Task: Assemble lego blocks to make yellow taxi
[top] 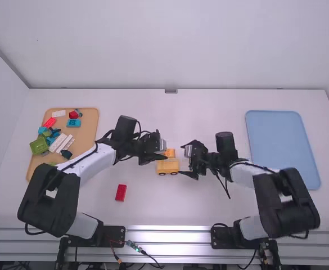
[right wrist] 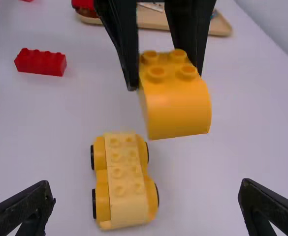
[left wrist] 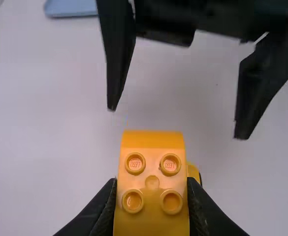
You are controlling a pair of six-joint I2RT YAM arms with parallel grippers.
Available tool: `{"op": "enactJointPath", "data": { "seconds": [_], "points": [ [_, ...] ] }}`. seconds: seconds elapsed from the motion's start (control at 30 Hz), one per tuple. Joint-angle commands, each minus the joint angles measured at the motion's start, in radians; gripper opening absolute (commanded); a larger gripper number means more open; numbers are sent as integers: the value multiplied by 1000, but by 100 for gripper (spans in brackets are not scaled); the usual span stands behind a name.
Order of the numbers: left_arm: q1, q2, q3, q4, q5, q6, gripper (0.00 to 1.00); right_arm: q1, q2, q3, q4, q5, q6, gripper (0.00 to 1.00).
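The curved block (right wrist: 179,115) at the upper middle of the right wrist view is orange-yellow, studded two by two. Left of centre, the car base (right wrist: 129,209) is yellow, paler along its studded middle, its wheels (right wrist: 94,204) black. In the high view, the lower-left brick (top: 121,193) is red, the surface (top: 153,205) white, the far-left tray (top: 91,121) tan, the far-right tray (top: 282,146) light blue.
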State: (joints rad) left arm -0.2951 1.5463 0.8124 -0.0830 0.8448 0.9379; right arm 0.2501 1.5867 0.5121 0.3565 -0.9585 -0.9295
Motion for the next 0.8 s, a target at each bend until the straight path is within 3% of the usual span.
{"op": "enactJointPath", "data": {
  "seconds": [0.0,0.1,0.33,0.6,0.77],
  "points": [
    [-6,-21,-29,17,28,-8,2,20,100,-13,82,-7,72,99],
    [10,-21,-49,26,36,-30,2,40,215,13,166,-40,80,99],
    [17,-21,-107,72,22,-29,2,72,382,96,156,-66,51,99],
    [34,-21,-193,216,31,-91,2,78,453,122,219,-71,76,99],
    [56,-20,-223,266,57,-112,2,78,503,98,369,-117,149,99]
  ]
}}
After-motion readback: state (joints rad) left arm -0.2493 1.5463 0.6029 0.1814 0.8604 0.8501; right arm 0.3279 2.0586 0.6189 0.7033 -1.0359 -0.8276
